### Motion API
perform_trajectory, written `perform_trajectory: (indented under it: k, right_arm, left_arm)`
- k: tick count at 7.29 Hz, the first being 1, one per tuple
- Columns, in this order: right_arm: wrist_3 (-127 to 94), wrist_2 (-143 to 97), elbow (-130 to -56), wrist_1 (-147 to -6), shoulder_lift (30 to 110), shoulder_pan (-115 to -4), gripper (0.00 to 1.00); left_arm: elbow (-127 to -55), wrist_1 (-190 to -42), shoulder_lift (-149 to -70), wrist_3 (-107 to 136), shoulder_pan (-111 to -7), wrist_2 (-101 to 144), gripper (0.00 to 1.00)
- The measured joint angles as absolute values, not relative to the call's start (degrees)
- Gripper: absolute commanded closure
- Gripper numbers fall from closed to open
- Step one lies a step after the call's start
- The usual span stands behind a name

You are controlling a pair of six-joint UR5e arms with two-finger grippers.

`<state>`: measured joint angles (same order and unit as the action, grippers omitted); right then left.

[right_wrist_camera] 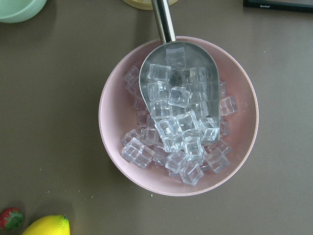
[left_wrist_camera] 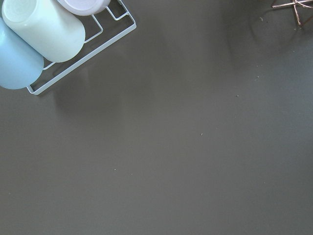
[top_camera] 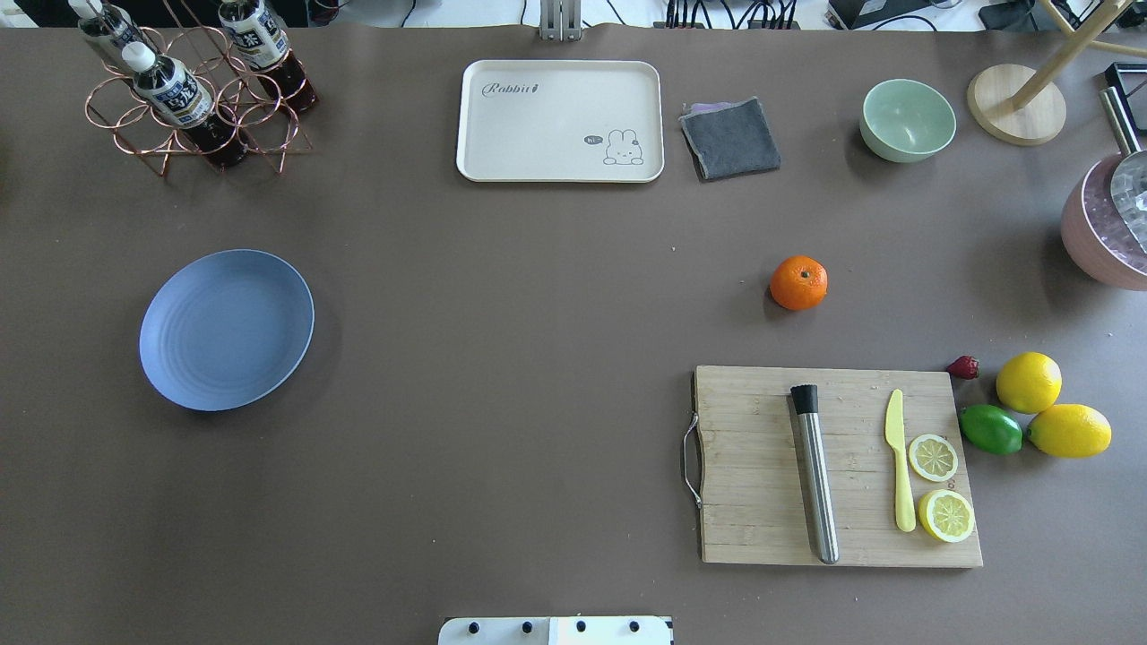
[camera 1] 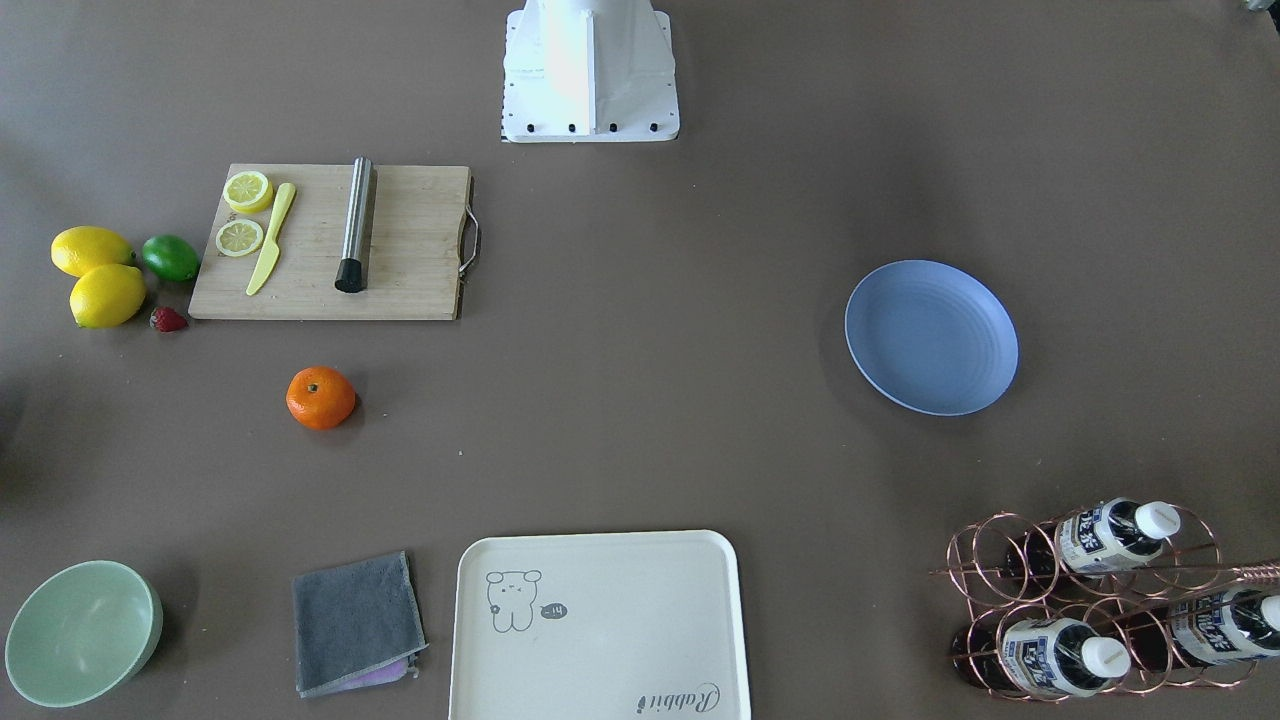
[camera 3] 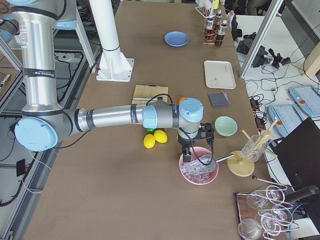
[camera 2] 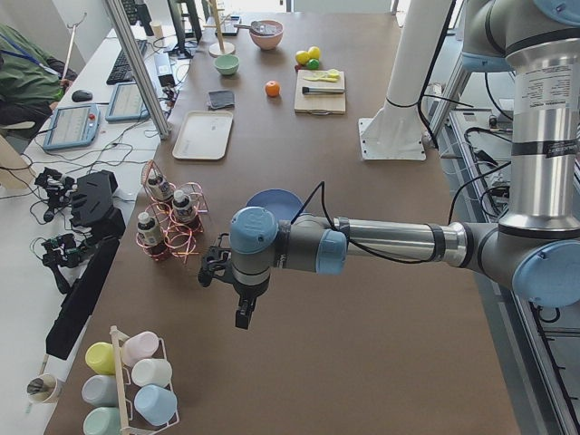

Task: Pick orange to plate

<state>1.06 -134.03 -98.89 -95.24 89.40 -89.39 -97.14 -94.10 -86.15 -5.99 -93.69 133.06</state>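
The orange (camera 1: 320, 398) (top_camera: 798, 283) sits alone on the brown table, a little beyond the cutting board. Far across the table lies the light blue plate (camera 1: 931, 337) (top_camera: 226, 329), with nothing on it. Neither gripper appears in the overhead or front views. My left gripper (camera 2: 243, 313) hangs over bare table past the plate (camera 2: 272, 201), near the bottle rack; I cannot tell whether it is open or shut. My right gripper (camera 3: 187, 155) hovers above a pink bowl of ice at the opposite table end; its state cannot be told either.
A wooden cutting board (top_camera: 838, 466) carries a steel muddler, a yellow knife and lemon slices. Two lemons (top_camera: 1048, 408), a lime and a strawberry lie beside it. A cream tray (top_camera: 560, 121), grey cloth, green bowl (top_camera: 907, 119) and copper bottle rack (top_camera: 193, 90) line the far edge.
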Motion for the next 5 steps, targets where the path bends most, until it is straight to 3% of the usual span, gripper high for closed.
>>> perform_trajectory:
  k: [5]
  right_arm:
    - [1.0,-134.2,-99.0,-95.3,89.5,-89.4,0.00]
  left_arm:
    - [-98.0,-95.4,-87.5,-6.2,-93.2,133.5,0.02]
